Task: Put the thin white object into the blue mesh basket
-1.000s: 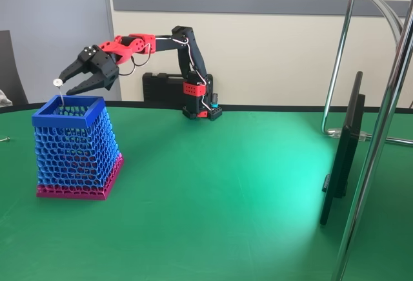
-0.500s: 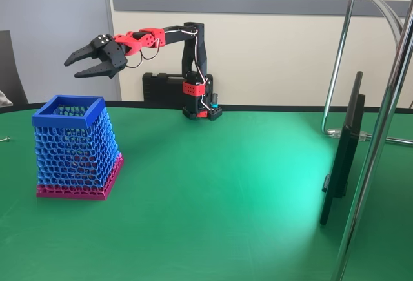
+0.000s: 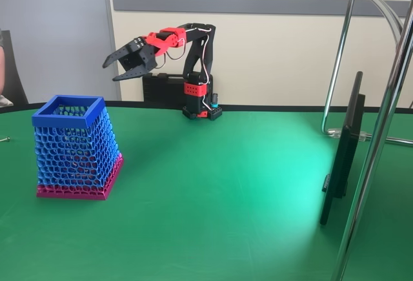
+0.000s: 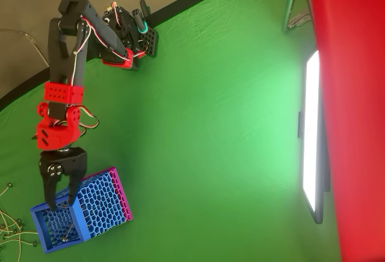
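In the fixed view the gripper (image 3: 113, 70) hangs high with jaws spread, empty, up and right of the blue mesh basket (image 3: 68, 114) on the green table (image 3: 226, 184). A black case (image 3: 161, 87) sits behind the arm; a chrome stand (image 3: 381, 132) crowds the right. From overhead, the gripper (image 4: 59, 200) overlaps the basket's rim (image 4: 42, 232); the thin white object (image 4: 70, 232) lies inside, and thin sticks (image 4: 12, 224) litter the table's left edge.

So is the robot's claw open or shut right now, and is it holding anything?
End effector: open and holding nothing, raised above the table, up and to the right of the tall blue honeycomb-mesh plastic basket in the fixed view.
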You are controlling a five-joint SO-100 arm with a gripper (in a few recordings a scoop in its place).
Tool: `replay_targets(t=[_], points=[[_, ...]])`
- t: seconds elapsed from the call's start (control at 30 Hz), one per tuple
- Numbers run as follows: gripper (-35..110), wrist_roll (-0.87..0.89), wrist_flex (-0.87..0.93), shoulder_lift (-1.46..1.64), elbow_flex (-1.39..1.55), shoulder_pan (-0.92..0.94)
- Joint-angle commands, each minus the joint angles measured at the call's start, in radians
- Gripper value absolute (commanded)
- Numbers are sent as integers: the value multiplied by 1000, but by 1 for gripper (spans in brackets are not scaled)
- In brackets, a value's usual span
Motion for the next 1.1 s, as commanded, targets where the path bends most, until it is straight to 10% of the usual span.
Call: replay_targets(t=[0.0,1.07], points=[[21,-69,-15,97,71,-57],[0,-430,69,951,1055,-383]])
